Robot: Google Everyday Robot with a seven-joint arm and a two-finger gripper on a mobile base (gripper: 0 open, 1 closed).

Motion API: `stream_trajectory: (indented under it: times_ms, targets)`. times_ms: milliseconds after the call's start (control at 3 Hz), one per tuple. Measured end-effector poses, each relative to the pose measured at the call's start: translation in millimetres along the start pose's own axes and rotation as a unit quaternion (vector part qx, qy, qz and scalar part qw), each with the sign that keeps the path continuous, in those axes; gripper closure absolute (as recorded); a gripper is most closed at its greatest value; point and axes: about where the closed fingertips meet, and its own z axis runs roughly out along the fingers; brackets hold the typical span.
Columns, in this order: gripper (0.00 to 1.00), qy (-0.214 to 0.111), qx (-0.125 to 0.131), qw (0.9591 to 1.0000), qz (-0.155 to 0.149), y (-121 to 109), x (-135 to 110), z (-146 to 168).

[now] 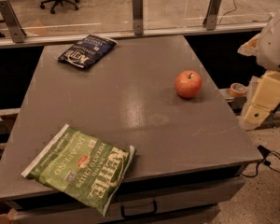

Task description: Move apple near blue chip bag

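The red-orange apple [188,84] stands upright on the right half of the grey table [130,101], stem up. The dark navy-blue chip bag [87,51] lies flat at the table's far left, well away from the apple. My gripper [258,104], a cream-coloured piece under the white arm [275,38], hangs off the table's right edge, to the right of the apple and apart from it. It holds nothing that I can see.
A large green jalapeno chip bag [84,166] lies at the near left, overhanging the front edge. A glass barrier with metal posts [137,13] runs behind the table. A tape roll [237,89] sits on a ledge right of the table. Cables lie on the floor at the right.
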Motion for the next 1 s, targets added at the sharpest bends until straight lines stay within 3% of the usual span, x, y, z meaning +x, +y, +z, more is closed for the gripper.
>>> stream_trajectory:
  times_ms: [333, 667, 1000]
  targets:
    - [0.00, -0.047, 0.001, 0.9989, -0.002, -28.8, -5.6, 33.0]
    - [0.00, -0.102, -0.005, 0.9948, 0.009, -58.7, -15.4, 67.2]
    - [0.00, -0.156, -0.023, 0.9869, 0.032, -81.6, -31.4, 103.4]
